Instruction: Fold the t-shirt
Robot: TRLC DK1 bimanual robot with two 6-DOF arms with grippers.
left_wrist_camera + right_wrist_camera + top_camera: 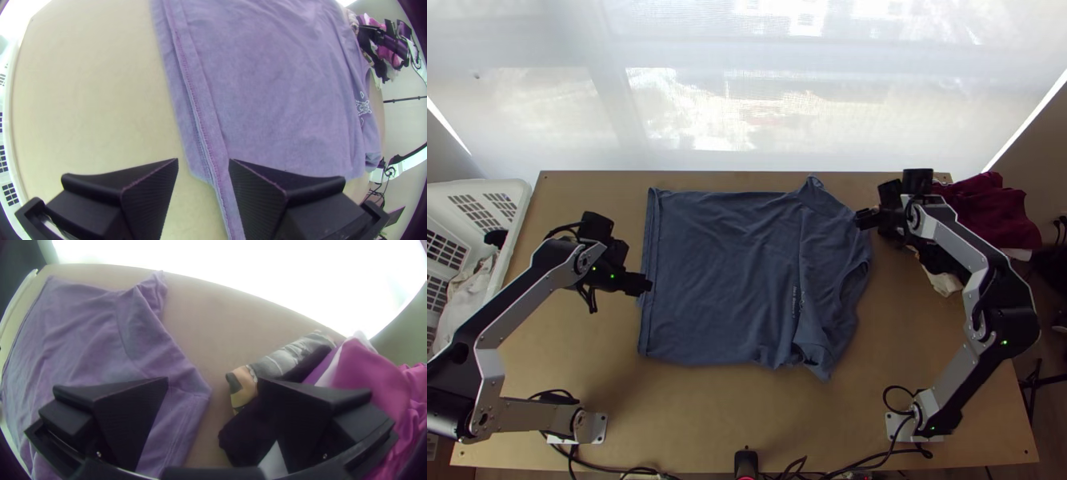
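Left gripper point(641, 285) stands wide at the shirt's hem, its two fingers well apart and the hem's layered edges running through the gap between them in the left wrist view. Right gripper point(866, 218) is by the shirt's sleeve end, toward its far corner, also spread wide with no cloth pinched.

Shirt point(715, 272) lies spread on the table point(699, 416), between the two grippers. Its body is mostly flat, the hem's two layers slightly offset, while the sleeve end is creased and bunched. White print point(797, 301) shows near that rumpled end.

Past the shirt's sleeve end are a dark red cloth point(991, 212) and, just beside it, a pale cloth point(943, 280). Past the hem, well apart from the shirt, stands a white basket point(517, 210) with cloth point(469, 300) inside.
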